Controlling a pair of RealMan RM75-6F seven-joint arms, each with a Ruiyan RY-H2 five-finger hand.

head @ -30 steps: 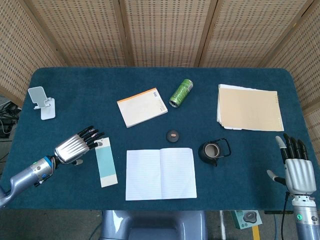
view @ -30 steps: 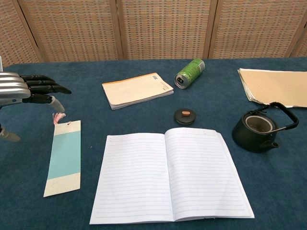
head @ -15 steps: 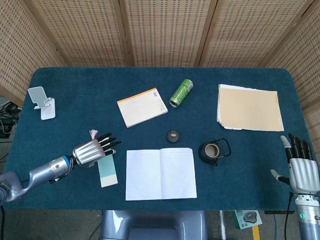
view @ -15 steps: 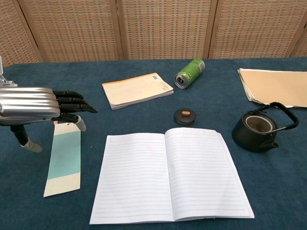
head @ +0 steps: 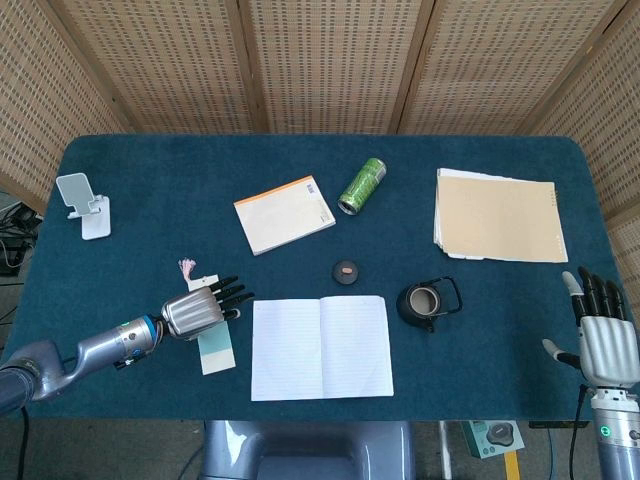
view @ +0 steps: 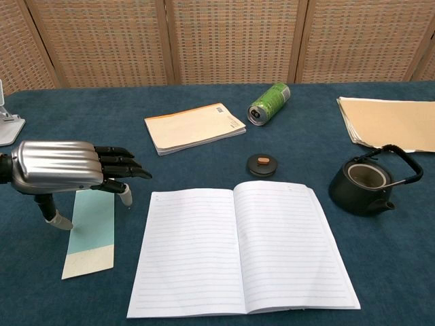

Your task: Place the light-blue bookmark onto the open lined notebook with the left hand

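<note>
The light-blue bookmark lies flat on the blue table, left of the open lined notebook. In the head view the bookmark shows below my left hand, with its pink tassel further back. My left hand hovers over the bookmark's upper half, fingers stretched out toward the notebook, holding nothing. The bookmark's top end is hidden under it. My right hand stays at the table's right front corner, fingers spread and empty.
A closed orange-edged notepad, a green can on its side, a small dark lid, a black teapot, a stack of tan folders and a white phone stand sit on the table.
My left hand has moved right and toward me, from beside the bookmark's top to over its upper half. The bookmark and right hand have stayed put.
</note>
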